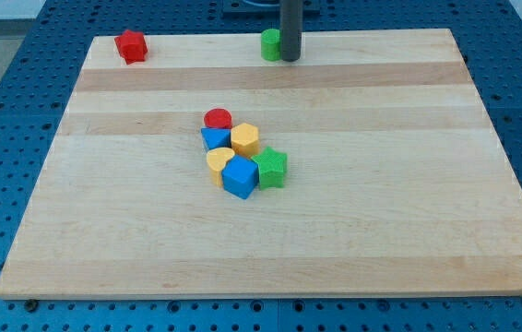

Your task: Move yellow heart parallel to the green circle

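Note:
The yellow heart (219, 162) lies in a tight cluster near the board's middle, touching the blue cube (240, 176) on its right and the blue triangle (214, 138) above it. The green circle (270, 44) stands at the view's top edge of the board, near the centre. My tip (290, 58) is at the top of the board, right beside the green circle on its right, touching or almost touching it. The tip is far from the yellow heart.
The cluster also holds a red circle (218, 118), a yellow hexagon (245, 139) and a green star (271, 168). A red star-like block (131, 46) sits at the board's top left corner. The wooden board (409, 203) rests on a blue pegboard table.

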`<move>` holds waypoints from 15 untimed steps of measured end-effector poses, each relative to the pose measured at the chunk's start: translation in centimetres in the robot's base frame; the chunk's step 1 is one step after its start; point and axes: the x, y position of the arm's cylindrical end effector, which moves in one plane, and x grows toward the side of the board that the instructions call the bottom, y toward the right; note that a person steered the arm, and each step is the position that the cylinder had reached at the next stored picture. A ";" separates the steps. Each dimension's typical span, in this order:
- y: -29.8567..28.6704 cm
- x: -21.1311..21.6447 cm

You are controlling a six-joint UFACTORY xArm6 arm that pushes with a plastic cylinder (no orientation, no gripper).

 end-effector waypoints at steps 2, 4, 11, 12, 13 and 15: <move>-2.9 2.3; -12.5 7.7; -13.4 20.7; -13.5 21.1; -13.2 22.5; -6.4 21.7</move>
